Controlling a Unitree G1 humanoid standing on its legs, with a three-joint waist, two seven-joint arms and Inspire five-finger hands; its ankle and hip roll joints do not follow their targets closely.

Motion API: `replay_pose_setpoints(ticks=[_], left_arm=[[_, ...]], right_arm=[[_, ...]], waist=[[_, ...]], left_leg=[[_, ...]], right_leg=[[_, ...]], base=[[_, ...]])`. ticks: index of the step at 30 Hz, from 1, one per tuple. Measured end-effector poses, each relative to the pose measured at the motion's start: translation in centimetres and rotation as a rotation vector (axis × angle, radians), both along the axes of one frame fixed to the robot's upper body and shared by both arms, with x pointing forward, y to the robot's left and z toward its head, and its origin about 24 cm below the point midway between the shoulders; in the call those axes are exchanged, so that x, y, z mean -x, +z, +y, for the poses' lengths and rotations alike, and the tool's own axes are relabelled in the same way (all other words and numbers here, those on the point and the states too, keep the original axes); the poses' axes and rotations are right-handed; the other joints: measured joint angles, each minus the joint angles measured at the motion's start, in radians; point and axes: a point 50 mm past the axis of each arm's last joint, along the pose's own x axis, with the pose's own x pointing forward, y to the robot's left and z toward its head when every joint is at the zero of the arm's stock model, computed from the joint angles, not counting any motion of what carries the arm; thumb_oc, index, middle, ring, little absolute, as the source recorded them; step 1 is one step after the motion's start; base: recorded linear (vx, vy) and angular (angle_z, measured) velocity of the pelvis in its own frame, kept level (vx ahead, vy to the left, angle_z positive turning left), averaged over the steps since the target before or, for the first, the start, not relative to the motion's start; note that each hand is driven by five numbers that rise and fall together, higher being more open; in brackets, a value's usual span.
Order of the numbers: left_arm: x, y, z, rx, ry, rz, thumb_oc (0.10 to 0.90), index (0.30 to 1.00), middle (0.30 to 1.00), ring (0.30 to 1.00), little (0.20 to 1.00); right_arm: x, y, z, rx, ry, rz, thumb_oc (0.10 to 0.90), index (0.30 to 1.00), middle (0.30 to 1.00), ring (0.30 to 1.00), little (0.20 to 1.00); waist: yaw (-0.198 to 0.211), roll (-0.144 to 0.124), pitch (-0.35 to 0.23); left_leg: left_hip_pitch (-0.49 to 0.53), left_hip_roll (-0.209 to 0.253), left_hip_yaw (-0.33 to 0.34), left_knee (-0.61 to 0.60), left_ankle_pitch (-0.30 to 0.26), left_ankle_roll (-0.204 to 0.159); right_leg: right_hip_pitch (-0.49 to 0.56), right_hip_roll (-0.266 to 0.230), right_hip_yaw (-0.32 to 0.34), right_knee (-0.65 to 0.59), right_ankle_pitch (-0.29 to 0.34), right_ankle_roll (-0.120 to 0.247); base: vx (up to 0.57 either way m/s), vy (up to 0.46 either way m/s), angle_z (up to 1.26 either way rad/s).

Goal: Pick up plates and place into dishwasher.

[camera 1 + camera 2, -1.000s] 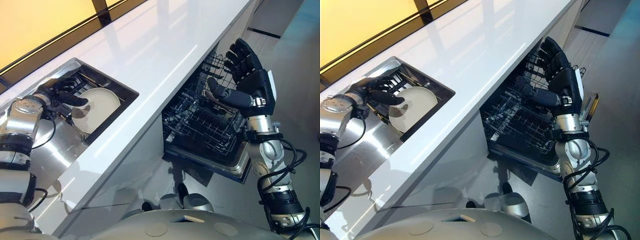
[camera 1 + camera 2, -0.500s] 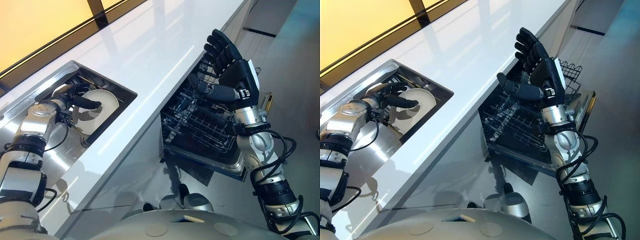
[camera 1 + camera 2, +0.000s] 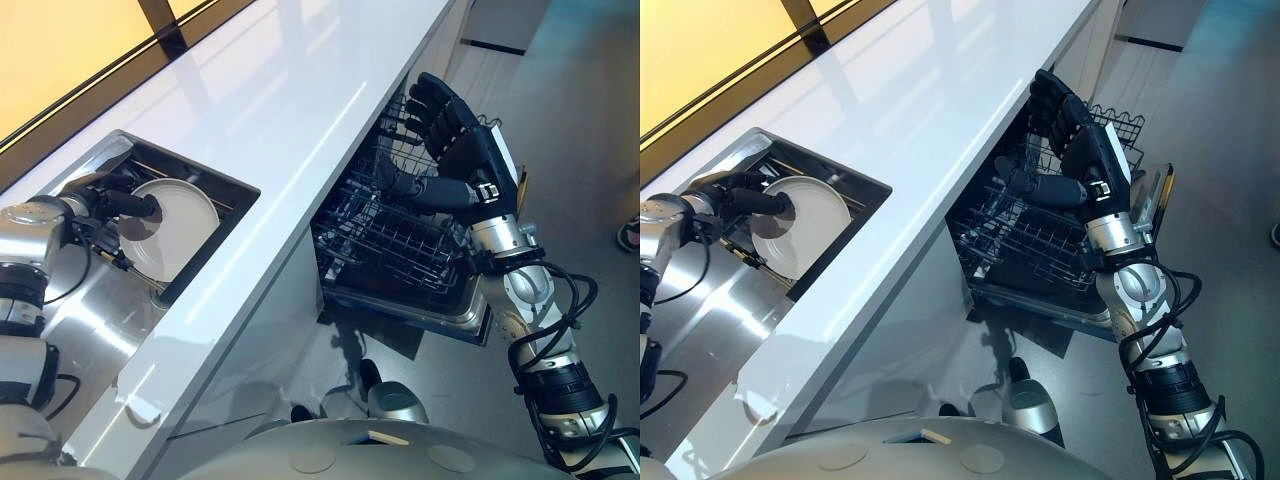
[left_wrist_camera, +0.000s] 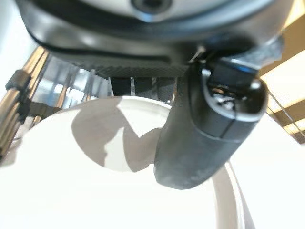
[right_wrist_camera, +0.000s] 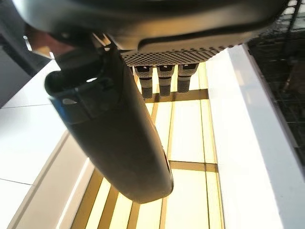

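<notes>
Pinching the white plate in the sink, left robot hand half hides its rim; right robot hand spread wide.

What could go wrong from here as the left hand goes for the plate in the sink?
1. The left hand has only its thumb over the white plate, which leans in the sink rack; a shallow pinch might slip.
2. Lifting could knock the plate's rim on the sink wall.
3. The right hand hangs open above the dishwasher basket, where it might block loading.
</notes>
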Motion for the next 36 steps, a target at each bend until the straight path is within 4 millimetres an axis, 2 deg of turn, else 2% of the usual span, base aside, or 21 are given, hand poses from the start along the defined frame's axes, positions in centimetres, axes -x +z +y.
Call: replay_pose_setpoints(ticks=[7, 10, 12, 16, 22, 24, 26, 28, 30, 33, 36], left_arm=[[-0.8, 2.3, -2.0, -0.09, -0.089, -0.096, 0.1, 0.3, 0.3, 0.3, 0.2], [-1.3, 3.7, -4.6, -0.084, -0.234, -0.161, 0.1, 0.3, 0.3, 0.3, 0.2], [-1.3, 4.4, -6.2, -0.098, -0.319, -0.204, 0.1, 0.3, 0.3, 0.3, 0.2], [-1.3, 5.1, -7.6, -0.136, -0.373, -0.281, 0.1, 0.3, 0.3, 0.3, 0.2], [-1.2, 8.3, -8.6, -0.381, -0.311, -0.611, 0.1, 0.3, 0.3, 0.3, 0.2], [-0.7, 9.8, -9.5, -0.474, -0.33, -0.73, 0.1, 0.3, 0.3, 0.3, 0.2], [0.3, 12.2, -11.1, -0.561, -0.373, -0.915, 0.1, 0.3, 0.3, 0.3, 0.2], [1.5, 14.1, -12.7, -0.646, -0.419, -1.072, 0.1, 0.3, 0.3, 0.3, 0.2], [2.5, 15.0, -14.1, -0.731, -0.458, -1.187, 0.1, 0.3, 0.3, 0.3, 0.2], [4.2, 16.0, -16.1, -0.859, -0.512, -1.369, 0.1, 0.3, 0.3, 0.3, 0.2], [5.0, 16.0, -17.1, -0.933, -0.522, -1.493, 0.1, 0.3, 0.3, 0.3, 0.2]], right_arm=[[-0.1, 0.0, -0.3, -0.022, -0.061, 0.009, 0.8, 0.9, 0.9, 0.9, 0.9], [-0.2, 0.0, -0.3, -0.03, -0.084, 0.015, 0.8, 0.9, 0.9, 0.9, 0.9], [-0.3, 0.1, -0.2, -0.032, -0.084, 0.012, 0.8, 0.9, 0.9, 0.9, 0.9], [-0.6, 0.5, 0.0, -0.037, -0.08, -0.001, 0.8, 0.9, 0.9, 0.9, 0.9], [-1.6, 2.4, 1.4, -0.044, 0.036, -0.049, 0.8, 0.9, 0.9, 0.9, 0.9], [-1.8, 2.8, 2.0, -0.071, 0.097, -0.034, 0.8, 0.9, 0.9, 0.9, 0.9], [-1.8, 2.9, 2.9, -0.097, 0.179, 0.012, 0.8, 0.9, 0.9, 0.9, 0.9], [-2.0, 2.3, 3.9, -0.111, 0.25, 0.1, 0.8, 0.9, 0.9, 0.9, 0.9], [-1.9, 1.3, 4.8, -0.133, 0.302, 0.193, 0.8, 0.9, 0.9, 0.9, 0.9], [-1.6, -0.2, 6.3, -0.2, 0.4, 0.34, 0.8, 0.9, 0.9, 0.9, 0.9], [-1.2, -0.9, 7.4, -0.277, 0.472, 0.42, 0.8, 0.9, 0.9, 0.9, 0.9]], waist=[[0.063, 0.005, 0.003], [0.1, 0.005, 0.003], [0.109, 0.005, 0.003], [0.12, 0.005, 0.003], [0.134, 0.004, 0.003], [0.144, 0.003, 0.003], [0.163, 0.001, 0.003], [0.181, -0.003, 0.001], [0.187, -0.007, -0.001], [0.204, -0.018, -0.003], [0.203, -0.031, -0.004]], left_leg=[[0.0, 0.004, -0.033, -0.002, 0.002, -0.001], [-0.007, 0.003, -0.06, -0.002, 0.006, -0.001], [-0.017, 0.002, -0.079, -0.002, 0.012, -0.001], [-0.025, 0.003, -0.101, 0.0, 0.02, 0.0], [-0.034, 0.006, -0.128, -0.003, 0.029, -0.003], [-0.034, 0.008, -0.145, -0.003, 0.031, -0.006], [-0.039, 0.009, -0.168, -0.001, 0.036, -0.009], [-0.041, 0.008, -0.179, 0.001, 0.038, -0.01], [-0.04, 0.01, -0.196, 0.001, 0.039, -0.01], [-0.041, 0.01, -0.21, 0.002, 0.041, -0.01], [-0.033, 0.01, -0.221, 0.002, 0.042, -0.011]], right_leg=[[0.014, -0.001, -0.037, -0.003, -0.001, -0.001], [0.018, -0.004, -0.066, -0.004, -0.003, -0.004], [0.017, -0.008, -0.084, -0.004, -0.004, -0.004], [0.019, -0.01, -0.105, -0.004, -0.004, -0.005], [0.025, -0.012, -0.133, -0.004, -0.007, -0.009], [0.032, -0.011, -0.143, -0.004, -0.011, -0.015], [0.036, -0.01, -0.164, -0.004, -0.015, -0.017], [0.04, -0.009, -0.171, -0.004, -0.019, -0.018], [0.05, -0.011, -0.184, -0.004, -0.024, -0.016], [0.056, -0.013, -0.194, -0.004, -0.027, -0.016], [0.07, -0.014, -0.196, -0.004, -0.035, -0.015]], base=[[-0.03, -0.095, 0.13], [-0.03, -0.099, 0.22], [-0.02, -0.075, 0.25], [-0.02, -0.075, 0.18], [-0.02, -0.07, 0.14], [-0.02, -0.071, 0.25], [-0.02, -0.072, 0.28], [0.0, -0.069, 0.21], [0.01, -0.057, 0.25], [0.02, -0.063, 0.14], [0.01, -0.058, 0.13]])
